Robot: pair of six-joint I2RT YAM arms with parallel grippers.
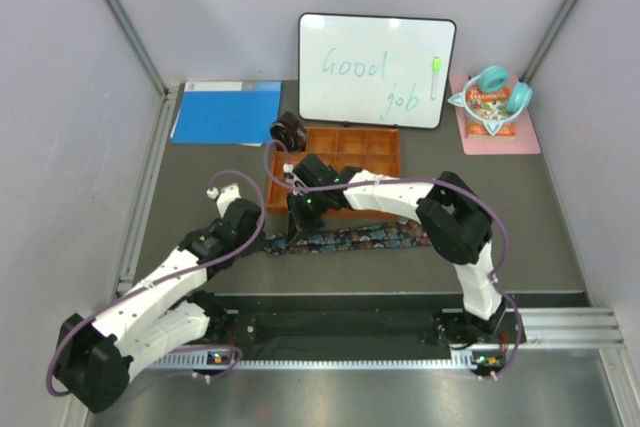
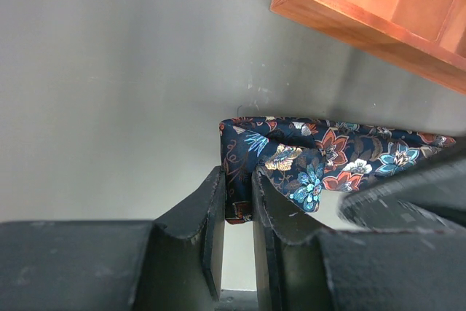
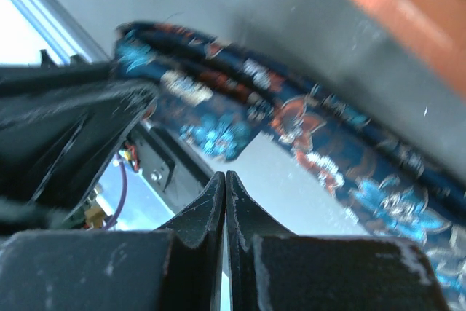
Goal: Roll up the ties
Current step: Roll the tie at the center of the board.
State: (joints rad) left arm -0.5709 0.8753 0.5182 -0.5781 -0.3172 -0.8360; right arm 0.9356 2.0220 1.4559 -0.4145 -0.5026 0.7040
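Left wrist view: the folded end of the floral tie (image 2: pixel 328 154) is clamped by the left tool (image 2: pixel 237 180), probably to start the roll. The right tool (image 3: pixel 224 180) is clenched, empty.

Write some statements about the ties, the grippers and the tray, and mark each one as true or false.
1. The left gripper pinches the folded end of the floral tie. True.
2. The right gripper is wide open. False: it is shut, with nothing between its jaws.
3. The floral tie lies inside the orange tray. False: it lies on the table in front of the tray.
4. A dark rolled tie sits outside the tray, by its far left corner. True.
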